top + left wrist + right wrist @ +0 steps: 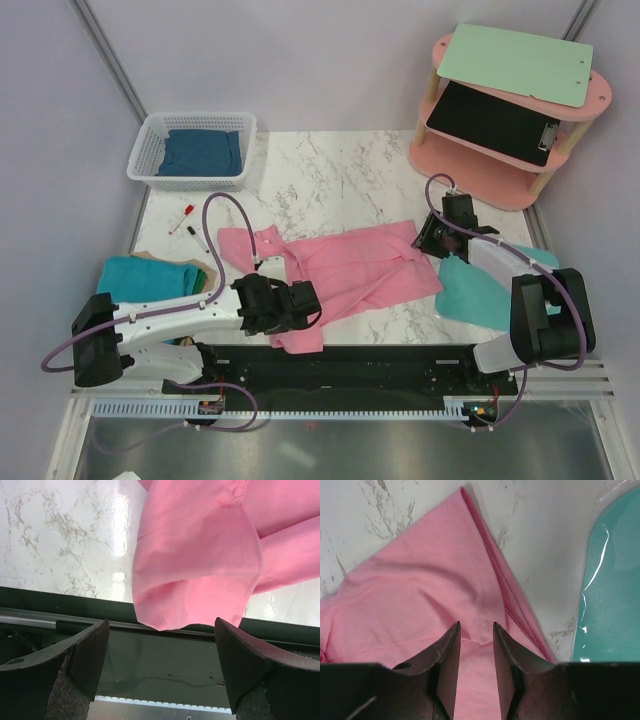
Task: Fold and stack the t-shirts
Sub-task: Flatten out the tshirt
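My left pincer [161, 625] gapes wide at pink t-shirt [350, 265] overhanging table [330, 180] edge; my right pincer [476, 627] narrow, open at its right end.

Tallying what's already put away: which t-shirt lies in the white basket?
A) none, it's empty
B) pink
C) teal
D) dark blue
D: the dark blue t-shirt sits inside the white basket, while the pink t-shirt lies spread on the table.
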You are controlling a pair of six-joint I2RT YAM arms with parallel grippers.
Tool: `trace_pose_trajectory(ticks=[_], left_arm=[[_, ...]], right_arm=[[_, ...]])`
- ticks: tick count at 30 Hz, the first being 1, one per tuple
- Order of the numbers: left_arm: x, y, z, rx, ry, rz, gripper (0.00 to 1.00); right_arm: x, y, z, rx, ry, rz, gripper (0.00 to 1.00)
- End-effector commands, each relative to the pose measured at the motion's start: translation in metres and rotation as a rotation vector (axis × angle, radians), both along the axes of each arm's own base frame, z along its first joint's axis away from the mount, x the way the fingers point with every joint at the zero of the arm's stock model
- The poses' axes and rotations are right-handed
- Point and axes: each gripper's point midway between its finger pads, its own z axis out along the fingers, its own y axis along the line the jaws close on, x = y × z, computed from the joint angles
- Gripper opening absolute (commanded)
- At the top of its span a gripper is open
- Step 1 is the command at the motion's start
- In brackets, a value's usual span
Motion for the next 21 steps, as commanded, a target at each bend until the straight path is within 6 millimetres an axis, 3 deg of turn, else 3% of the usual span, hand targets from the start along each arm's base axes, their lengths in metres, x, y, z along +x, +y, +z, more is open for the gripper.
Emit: trace_pose_trajectory(ticks=[1,15,18,19,21], left_arm=[[0.013,0.001,0.017,0.011,-0.083,-0.005,0.92],[0.016,0.007,0.023,0.024,-0.108,0.002,0.98],[0.016,0.007,0.023,0.022,-0.109,0.002,0.98],[0.016,0.007,0.023,0.025,-0.111,0.002,0.98],[0.016,0.009,0.023,0.031,-0.109,0.005,0.98]], right_arm=[[-0.003,-0.002,-0.006,-0.008,0.018,0.005,0.39],[-0.007,-0.008,-0.037,-0.042,0.063,-0.007,0.39],[-0.005,-0.003,-0.039,-0.016,0.052,-0.001,0.29],[-0.005,-0.002,-0.040,-0.008,0.052,0.000,0.18],[-0.002,0.001,-0.035,0.011,0.034,0.000,0.04]])
